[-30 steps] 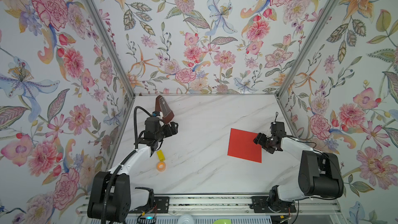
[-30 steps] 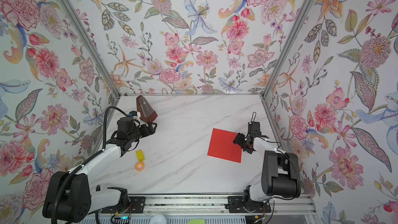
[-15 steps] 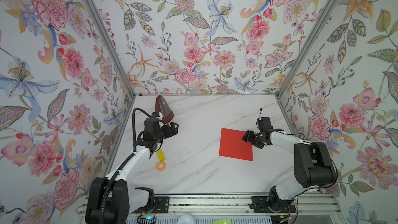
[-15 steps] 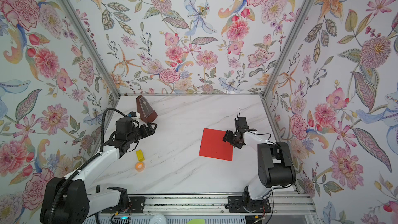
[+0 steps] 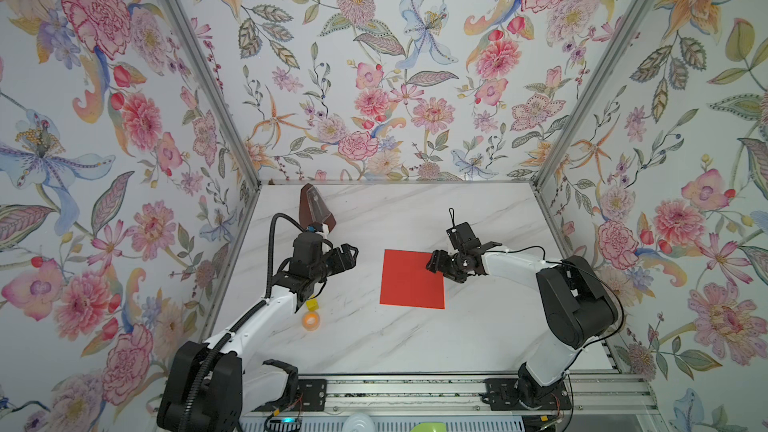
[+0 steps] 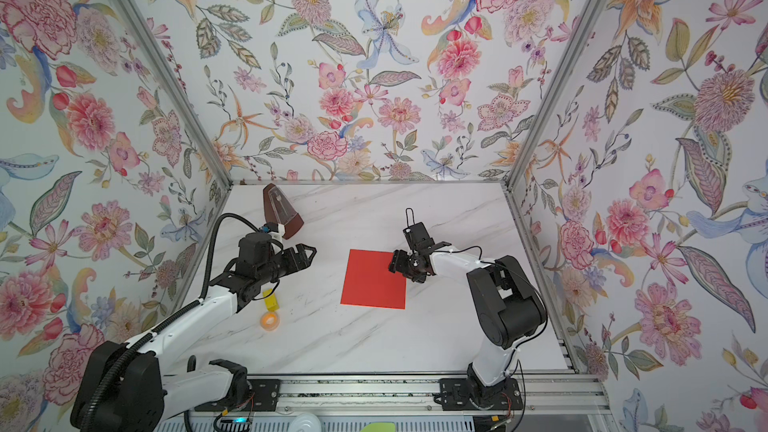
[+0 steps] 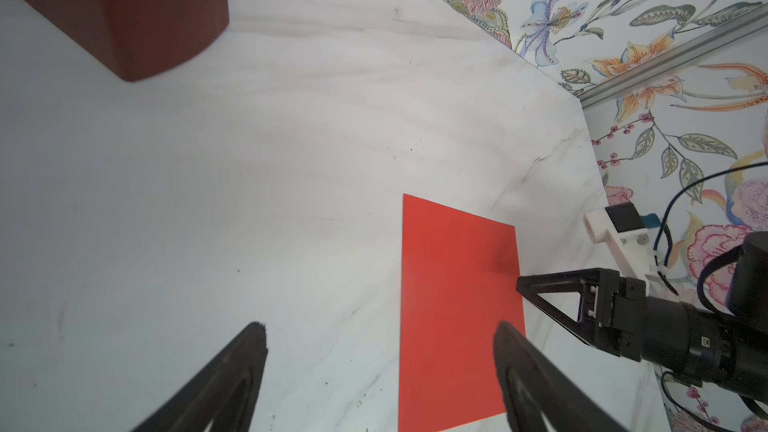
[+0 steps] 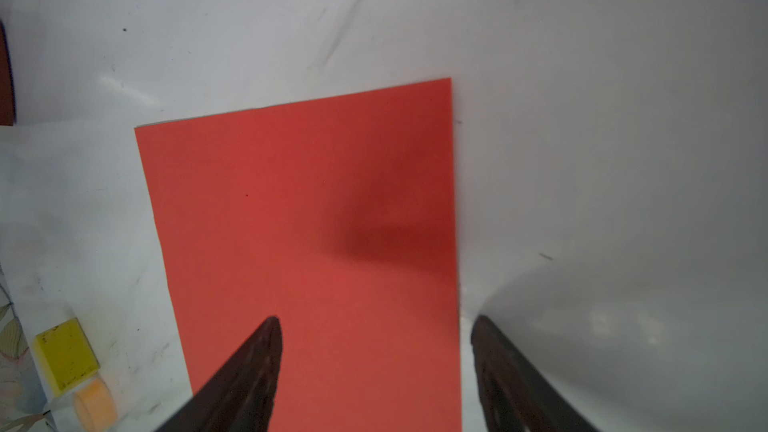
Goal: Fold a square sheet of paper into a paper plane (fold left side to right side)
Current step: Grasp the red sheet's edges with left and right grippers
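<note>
**Left:** The metronome [image 5: 316, 211] stands at the back, untouched. The left gripper [image 5: 349, 254] hovers just in front of it, about where it was a second ago. Its jaws are spread and empty, well apart from the sheet [image 5: 411, 280]. A block [image 5: 312, 305] and a ring [image 5: 311, 320] lie beside that arm.

**Centre:** The sheet has slid left across the table [image 5: 415, 342] to near the middle. It lies flat and uncreased.

**Right:** The right gripper [image 5: 431, 263] has travelled with the sheet and sits at its right edge. Its jaws are parted, one finger over paper and one over bare table, with nothing clamped.

**Assessment:** The sheet now appears to lie within both arms' reach. The left-to-right fold is not yet begun.
</note>
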`<state>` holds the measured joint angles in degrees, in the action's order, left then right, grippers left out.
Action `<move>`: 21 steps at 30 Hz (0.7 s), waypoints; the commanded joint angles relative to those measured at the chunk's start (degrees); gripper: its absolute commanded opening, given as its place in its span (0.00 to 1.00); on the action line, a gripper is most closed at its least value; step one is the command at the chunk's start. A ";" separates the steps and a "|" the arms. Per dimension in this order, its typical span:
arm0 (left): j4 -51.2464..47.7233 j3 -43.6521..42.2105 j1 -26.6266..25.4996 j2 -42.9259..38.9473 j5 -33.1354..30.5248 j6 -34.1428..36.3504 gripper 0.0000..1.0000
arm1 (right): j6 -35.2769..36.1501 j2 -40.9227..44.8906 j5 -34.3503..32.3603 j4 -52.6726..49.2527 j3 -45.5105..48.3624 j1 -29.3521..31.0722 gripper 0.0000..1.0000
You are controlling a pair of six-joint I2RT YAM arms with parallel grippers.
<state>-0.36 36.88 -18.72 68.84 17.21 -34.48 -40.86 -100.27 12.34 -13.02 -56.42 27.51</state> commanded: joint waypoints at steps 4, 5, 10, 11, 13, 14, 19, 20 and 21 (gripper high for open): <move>1.92 -0.66 -5.03 3.91 -1.07 -1.69 0.77 | -2.91 -4.49 6.03 4.50 -1.39 1.67 0.73; 2.19 -0.43 -5.98 4.70 -1.57 -1.44 0.73 | -2.75 -4.66 5.96 4.20 -1.74 1.59 0.73; 0.35 2.80 -9.76 10.63 -3.04 0.23 0.49 | -2.08 -2.57 6.02 3.23 -1.54 1.15 0.72; -0.12 3.52 -10.39 11.82 -3.70 0.52 0.43 | -1.94 -2.24 6.03 2.95 -1.42 1.07 0.72; -2.26 5.49 -11.98 14.15 -5.22 1.12 0.31 | -1.61 -1.26 5.89 2.21 -1.07 0.90 0.72; -2.81 6.22 -12.60 15.14 -5.79 1.32 0.29 | -1.55 -1.02 5.89 1.75 -0.89 0.81 0.73; -4.13 9.61 -14.25 20.15 -6.26 1.67 0.12 | -1.35 0.13 6.29 0.63 0.26 0.29 0.74; -4.54 10.08 -14.45 20.20 -6.59 1.70 0.10 | -1.22 0.03 6.37 0.37 0.19 0.20 0.74; -4.94 10.57 -14.65 22.62 -7.18 1.90 0.08 | -0.93 -0.19 6.38 -0.12 0.01 0.10 0.75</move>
<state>-2.61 45.56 -32.71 88.84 12.53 -33.56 -42.46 -101.45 18.11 -10.57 -57.14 27.97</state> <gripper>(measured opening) 0.090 0.744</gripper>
